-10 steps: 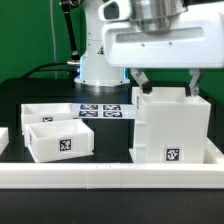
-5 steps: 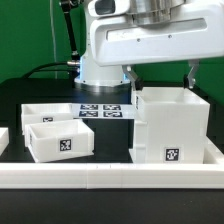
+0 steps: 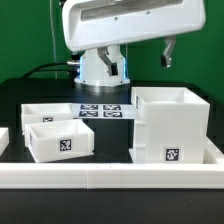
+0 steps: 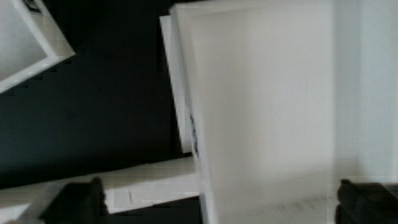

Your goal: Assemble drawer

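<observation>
**Overhead: gripper wide open and empty above the casing**

Gripper (image 3: pixel 137 55) hangs above the casing (image 3: pixel 170 125) w/ clear air btwn them, a bit toward the exterior view's left of the casing's middle. Jaws are spread wide w/ nothing held. One dark finger (image 3: pixel 168 52) is plain in the ext. view. The other is plain too, against the white arm base (image 3: pixel 100 65).

Casing stands upright on the black table (image 3: pixel 20 85), on the near side at the exterior view's right, just behind the near border rail (image 3: pixel 100 178). Two trays sit to its left: far tray (image 3: pixel 40 110) and near tray (image 3: pixel 58 142). The near one overlaps the far one, and I can't tell if they touch. Marker board (image 3: pixel 100 110) lies flat farther back, btwn trays and casing.

All drawer parts are matte white plastic, boxy, thin-walled and open-topped. The casing is tall and the trays shallow. There is a small square b/w tag on the casing's near face (image 3: pixel 173 155) and one on the near tray's.

Wrist view shows both black fingertips (image 4: pixel 365 195), well apart, w/ the casing's broad pale surface under and btwn them, blurred. Another white piece (image 4: pixel 27 45) shows across a strip of black table, but I can't tell which part it is. Only the ext. view shows the height gap, the tags and the trays' layout.
</observation>
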`<state>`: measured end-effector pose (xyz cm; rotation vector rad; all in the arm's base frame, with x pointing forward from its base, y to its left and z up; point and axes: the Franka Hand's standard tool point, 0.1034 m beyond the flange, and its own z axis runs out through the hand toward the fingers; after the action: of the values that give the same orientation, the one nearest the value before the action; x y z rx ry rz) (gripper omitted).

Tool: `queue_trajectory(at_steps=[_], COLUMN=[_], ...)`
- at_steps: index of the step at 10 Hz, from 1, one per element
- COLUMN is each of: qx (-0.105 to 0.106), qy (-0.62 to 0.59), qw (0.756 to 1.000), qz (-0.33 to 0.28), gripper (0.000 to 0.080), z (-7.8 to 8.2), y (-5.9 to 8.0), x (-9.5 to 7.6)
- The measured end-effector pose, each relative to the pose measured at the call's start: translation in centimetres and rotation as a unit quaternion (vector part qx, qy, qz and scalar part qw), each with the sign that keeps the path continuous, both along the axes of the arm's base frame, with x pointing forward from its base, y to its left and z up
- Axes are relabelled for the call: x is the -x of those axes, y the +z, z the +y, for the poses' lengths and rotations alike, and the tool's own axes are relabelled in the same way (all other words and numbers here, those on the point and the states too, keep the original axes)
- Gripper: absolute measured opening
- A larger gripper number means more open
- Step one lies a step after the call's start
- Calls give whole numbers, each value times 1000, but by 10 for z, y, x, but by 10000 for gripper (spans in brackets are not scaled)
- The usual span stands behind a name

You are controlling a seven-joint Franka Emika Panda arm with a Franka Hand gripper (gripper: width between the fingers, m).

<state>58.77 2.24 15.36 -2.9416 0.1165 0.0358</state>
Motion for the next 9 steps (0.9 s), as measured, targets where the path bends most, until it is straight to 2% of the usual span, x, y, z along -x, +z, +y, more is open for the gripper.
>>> queue_trajectory(at_steps=[2,3,6,7,8,9], qx=[0,10,20,24,23,23], qy=[47,131,186,189,182,183], qw=[999,991,981,980,982,982], qz=[-9,-32,-46,-50,-42,-41], gripper=[649,649,649,649,649,649], z=[-2,-15,-57,-69,-75,-74], y=[-1,-6,-21,-30,-41,-40], x=[0,4,19,26,35,34])
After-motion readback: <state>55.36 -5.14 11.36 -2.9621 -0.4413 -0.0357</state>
